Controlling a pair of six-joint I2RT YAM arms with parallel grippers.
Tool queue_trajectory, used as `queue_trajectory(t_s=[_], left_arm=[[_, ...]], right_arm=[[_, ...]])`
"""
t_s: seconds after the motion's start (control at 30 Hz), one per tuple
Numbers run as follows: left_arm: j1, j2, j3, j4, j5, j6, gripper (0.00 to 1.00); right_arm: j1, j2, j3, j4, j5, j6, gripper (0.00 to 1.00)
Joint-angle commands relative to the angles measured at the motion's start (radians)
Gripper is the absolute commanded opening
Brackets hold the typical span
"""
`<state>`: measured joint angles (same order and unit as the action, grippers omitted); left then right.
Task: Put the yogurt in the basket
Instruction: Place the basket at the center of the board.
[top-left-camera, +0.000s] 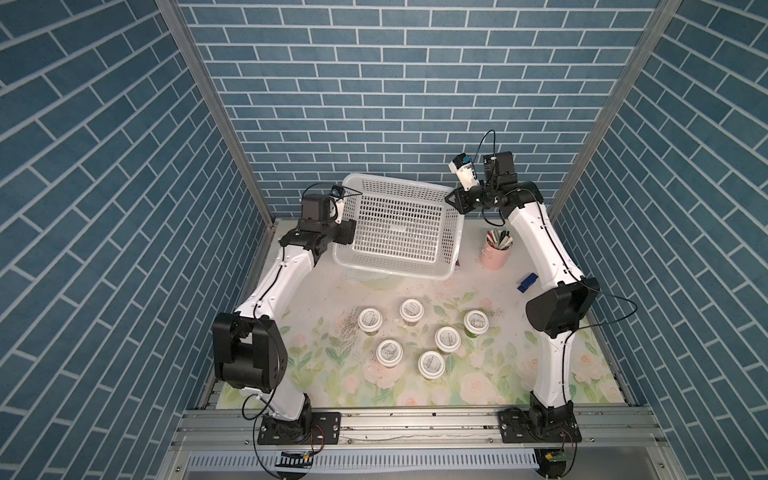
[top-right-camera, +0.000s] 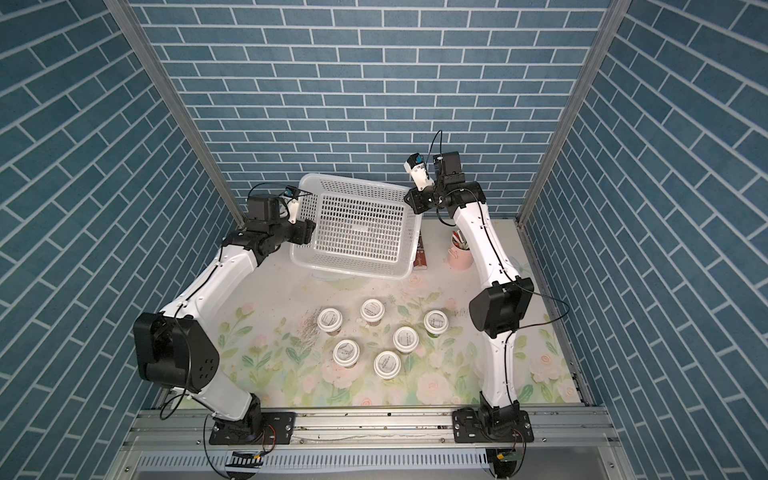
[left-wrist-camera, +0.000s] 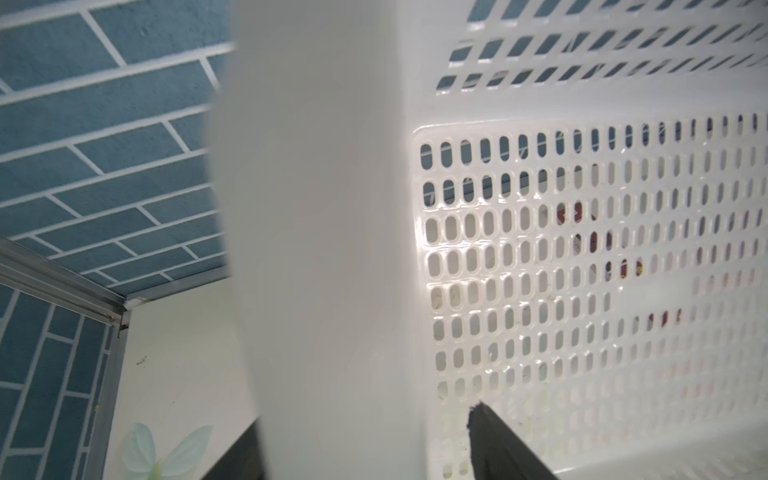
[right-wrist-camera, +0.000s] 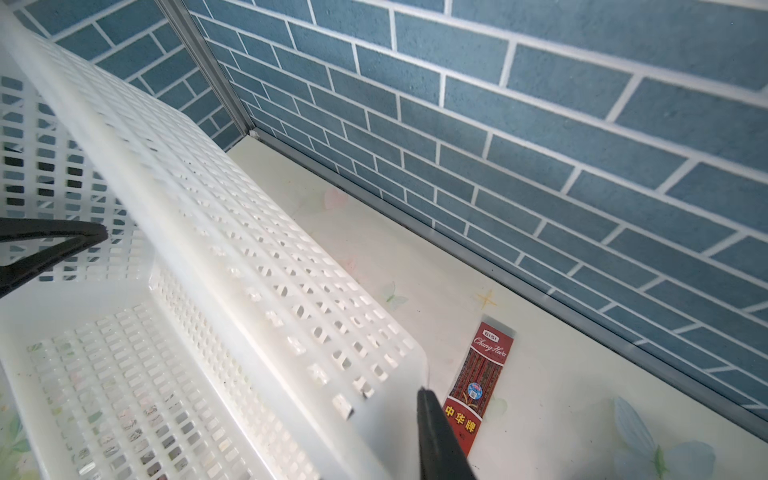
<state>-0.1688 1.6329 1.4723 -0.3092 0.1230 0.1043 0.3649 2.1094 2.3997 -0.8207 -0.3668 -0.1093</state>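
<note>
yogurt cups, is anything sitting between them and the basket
Nothing visible does. Only bare floral mat lies between the yogurt cups and the basket; the pink pen cup stands off to the side, out of that path.

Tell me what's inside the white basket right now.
Nothing: the basket shows only its bare perforated floor. All six yogurt cups stand outside it on the table. The floor is in plain sight in both top views.

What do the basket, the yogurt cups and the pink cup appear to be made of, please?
The basket looks like glossy moulded white plastic: light glints on its slotted walls. The yogurt cups have matte white lids, plastic or foil; bodies hard to judge. The pink cup looks smooth, plastic or ceramic.
</note>
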Motion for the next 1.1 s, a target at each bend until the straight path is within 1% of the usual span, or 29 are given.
queue_trajectory(t_s=[0.0,0.03,0.07,0.1,0.13,0.17,0.2,0.27,0.37,0.47,0.5,0.53,0.6,0.63,0.7,0.73,0.77,0.83,0.97,1.07], left_arm=[[-0.003,0.028,0.042,-0.032,0.009,-0.009,0.63],[-0.003,0.033,0.046,-0.039,0.018,-0.01,0.55],[-0.003,0.037,0.051,-0.042,0.019,-0.013,0.4],[-0.003,0.037,0.05,-0.042,0.017,-0.022,0.3],[-0.003,0.036,0.048,-0.041,0.02,-0.024,0.25],[-0.003,0.034,0.045,-0.041,0.027,-0.025,0.25],[-0.003,0.031,0.042,-0.039,0.031,-0.029,0.2],[-0.003,0.024,0.037,-0.039,0.038,-0.035,0.01],[-0.004,0.014,0.036,-0.055,0.042,-0.055,0.0],[-0.005,0.004,0.025,-0.071,0.035,-0.101,0.0],[-0.005,0.001,0.017,-0.074,0.033,-0.121,0.0],[-0.005,-0.003,0.009,-0.074,0.031,-0.14,0.0],[-0.005,-0.015,-0.015,-0.071,0.03,-0.183,0.0],[-0.005,-0.022,-0.026,-0.068,0.028,-0.2,0.0],[-0.005,-0.036,-0.051,-0.059,0.024,-0.234,0.0],[-0.005,-0.041,-0.058,-0.057,0.02,-0.247,0.0],[-0.005,-0.048,-0.064,-0.057,0.016,-0.261,0.0],[-0.005,-0.053,-0.066,-0.059,0.007,-0.276,0.0],[-0.005,-0.052,-0.06,-0.071,-0.013,-0.287,0.0],[-0.005,-0.052,-0.056,-0.074,-0.025,-0.29,0.0]], right_arm=[[0.017,-0.049,-0.016,0.037,-0.065,0.061,0.0],[0.021,-0.052,-0.019,0.036,-0.061,0.06,0.0],[0.021,-0.053,-0.021,0.037,-0.06,0.06,0.0],[0.024,-0.054,-0.023,0.036,-0.057,0.061,0.0],[0.025,-0.055,-0.025,0.035,-0.054,0.061,0.0],[0.026,-0.055,-0.027,0.035,-0.051,0.06,0.0],[0.028,-0.056,-0.029,0.035,-0.047,0.06,0.0],[0.032,-0.058,-0.034,0.035,-0.035,0.062,0.0],[0.037,-0.062,-0.042,0.039,-0.002,0.075,0.0],[0.044,-0.073,-0.066,0.055,0.045,0.104,0.0],[0.048,-0.079,-0.079,0.06,0.072,0.116,0.02],[0.054,-0.085,-0.091,0.064,0.098,0.125,0.09],[0.07,-0.102,-0.126,0.067,0.167,0.148,0.31],[0.079,-0.11,-0.144,0.067,0.204,0.157,0.37],[0.103,-0.132,-0.193,0.073,0.282,0.181,0.56],[0.113,-0.143,-0.22,0.077,0.315,0.19,0.64],[0.123,-0.158,-0.258,0.089,0.343,0.203,0.74],[0.138,-0.187,-0.332,0.115,0.373,0.232,0.87],[0.151,-0.244,-0.473,0.17,0.399,0.301,0.89],[0.158,-0.275,-0.537,0.178,0.44,0.336,0.92]])
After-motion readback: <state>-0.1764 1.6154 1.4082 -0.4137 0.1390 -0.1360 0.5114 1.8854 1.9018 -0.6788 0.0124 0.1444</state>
